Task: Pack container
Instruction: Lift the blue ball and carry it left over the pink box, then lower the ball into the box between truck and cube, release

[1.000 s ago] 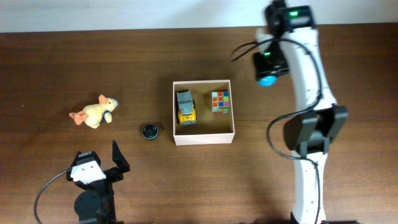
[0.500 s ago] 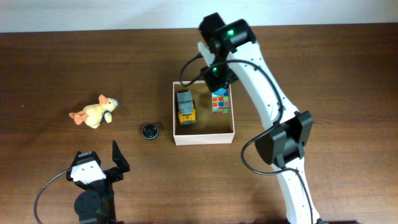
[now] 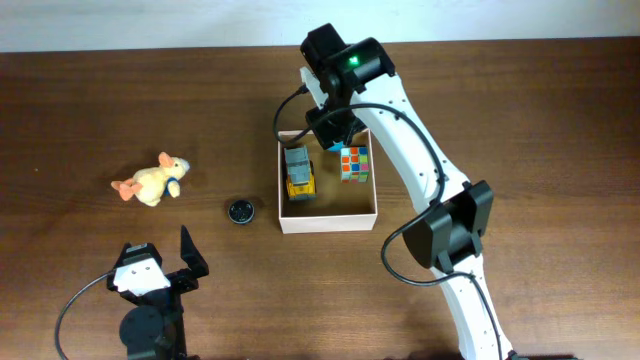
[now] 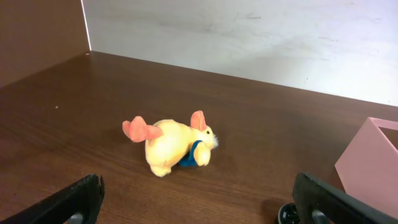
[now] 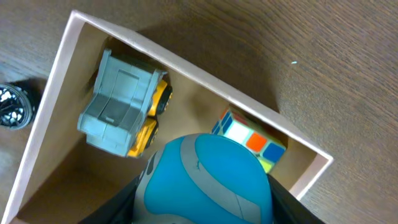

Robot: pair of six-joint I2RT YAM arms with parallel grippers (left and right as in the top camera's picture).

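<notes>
From above, we found the box [image 3: 328, 222] mid-table, already holding a toy truck [image 3: 299, 172] on its left side and a colour cube [image 3: 354, 163] on its right, the two apart. The right gripper [image 3: 325, 128] hung over the box's far wall. A plush duck [image 3: 152, 182] lay well to the left and a small black round piece [image 3: 240, 211] near the left wall, both outside, so we judged the packing roughly half done. The near right corner of the box floor was bare.

Through the left wrist camera, the left gripper [image 4: 199, 211] had its jaws wide apart, with open wood around the duck ahead.

Through the right wrist camera, the jaws were clamped on a blue ball [image 5: 205, 177] above the gap between truck and cube. We judged that gap narrow, with the far wall close by.
</notes>
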